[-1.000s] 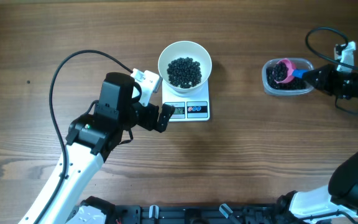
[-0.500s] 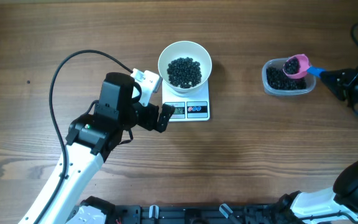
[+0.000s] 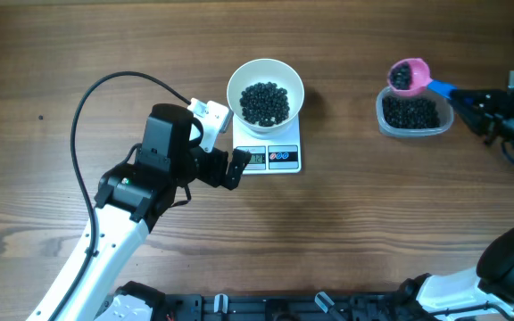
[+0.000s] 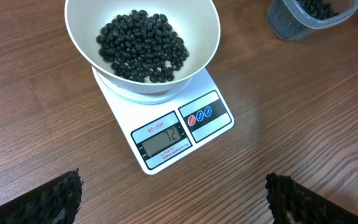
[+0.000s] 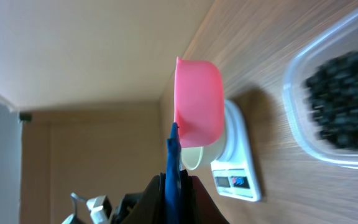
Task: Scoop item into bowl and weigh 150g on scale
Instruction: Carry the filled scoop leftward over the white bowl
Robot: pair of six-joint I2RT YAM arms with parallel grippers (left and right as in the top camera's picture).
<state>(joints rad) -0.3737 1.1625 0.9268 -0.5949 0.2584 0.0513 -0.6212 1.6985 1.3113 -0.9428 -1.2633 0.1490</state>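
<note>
— Right hand [image 3: 468,96]?
— Clamped shut on the blue handle of the pink plastic scoop [image 3: 409,75], which hangs over the 12 o'clock rim of the clear rectangular container [image 3: 418,133].
— Left hand [image 3: 224,143]?
— Spread wide, empty, at 9 o'clock of the white square scale [image 4: 166,134]. Small black beans [image 4: 143,46] lie in the round white bowl [image 4: 210,37] on it. Its wrist view shows both fingertips.
</note>
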